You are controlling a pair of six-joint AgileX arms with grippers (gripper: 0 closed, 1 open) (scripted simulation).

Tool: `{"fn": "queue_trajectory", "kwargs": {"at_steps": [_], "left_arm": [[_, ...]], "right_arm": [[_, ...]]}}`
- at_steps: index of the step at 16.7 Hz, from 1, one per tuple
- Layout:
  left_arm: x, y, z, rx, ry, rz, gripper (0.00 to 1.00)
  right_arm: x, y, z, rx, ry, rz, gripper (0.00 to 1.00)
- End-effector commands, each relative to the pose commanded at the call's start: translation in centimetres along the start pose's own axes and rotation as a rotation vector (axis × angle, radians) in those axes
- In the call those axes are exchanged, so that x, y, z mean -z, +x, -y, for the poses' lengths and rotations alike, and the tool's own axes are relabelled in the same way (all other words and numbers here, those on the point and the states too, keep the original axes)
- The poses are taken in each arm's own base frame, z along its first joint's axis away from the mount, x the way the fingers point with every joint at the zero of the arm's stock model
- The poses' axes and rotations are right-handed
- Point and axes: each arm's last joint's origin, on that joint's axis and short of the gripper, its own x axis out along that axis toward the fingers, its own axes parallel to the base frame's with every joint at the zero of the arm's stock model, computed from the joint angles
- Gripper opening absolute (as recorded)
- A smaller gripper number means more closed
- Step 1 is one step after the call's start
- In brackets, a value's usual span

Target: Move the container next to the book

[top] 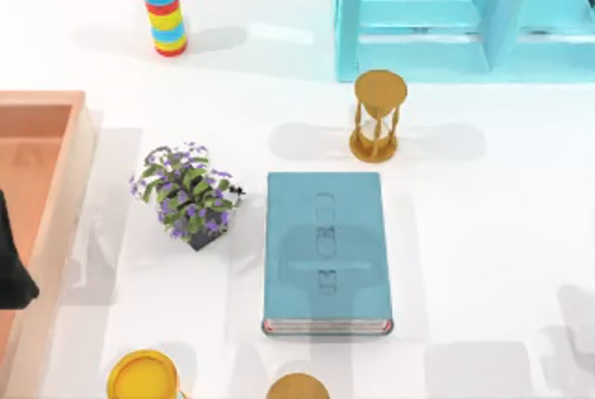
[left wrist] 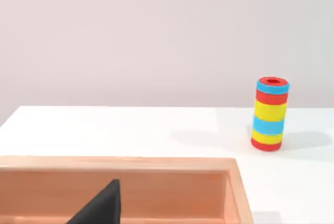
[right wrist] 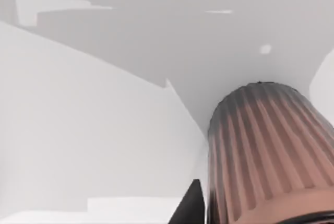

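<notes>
Right wrist view: the ribbed cup (right wrist: 266,156) sits close against the right gripper, apparently held for carrying, though its grip cannot be confirmed. The book (top: 324,250) lies centre-frame in the top view.

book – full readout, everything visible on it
The book is a large, thick rectangular hardcover with a plain teal-blue cover bearing faint embossed marks down its middle. White page edges show along its near side. It lies flat and closed on the white table, near the centre, long side running away from the near edge. The potted plant sits to its left and the hourglass just beyond its far end; neither touches it. Soft shadows cross its cover.
</notes>
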Motion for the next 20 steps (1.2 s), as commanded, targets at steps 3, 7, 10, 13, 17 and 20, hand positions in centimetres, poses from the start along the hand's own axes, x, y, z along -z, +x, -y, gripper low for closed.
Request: {"fn": "queue_trajectory", "kwargs": {"at_steps": [3, 7, 10, 13, 17, 20], "left_arm": [[0.0, 0.0, 0.0, 0.0, 0.0, 0.0, 1.0], [0.0, 0.0, 0.0, 0.0, 0.0, 0.0, 1.0], [0.0, 0.0, 0.0, 0.0, 0.0, 0.0, 1.0], [0.0, 0.0, 0.0, 0.0, 0.0, 0.0, 1.0], [0.0, 0.0, 0.0, 0.0, 0.0, 0.0, 1.0], [0.0, 0.0, 0.0, 0.0, 0.0, 0.0, 1.0]], "right_arm": [[0.0, 0.0, 0.0, 0.0, 0.0, 0.0, 0.0], [0.0, -0.4, 0.1, 0.002, 0.002, -0.001, 0.0], [0.0, -2.2, 0.1, -0.01, -0.001, -0.004, 0.0], [0.0, -4.4, 0.0, -0.007, -0.003, 0.0, 0.0], [0.0, -5.0, 0.0, 0.003, 0.001, 0.0, 0.0], [-0.1, -5.0, 0.2, -0.003, 0.004, 0.0, 0.0]]}}
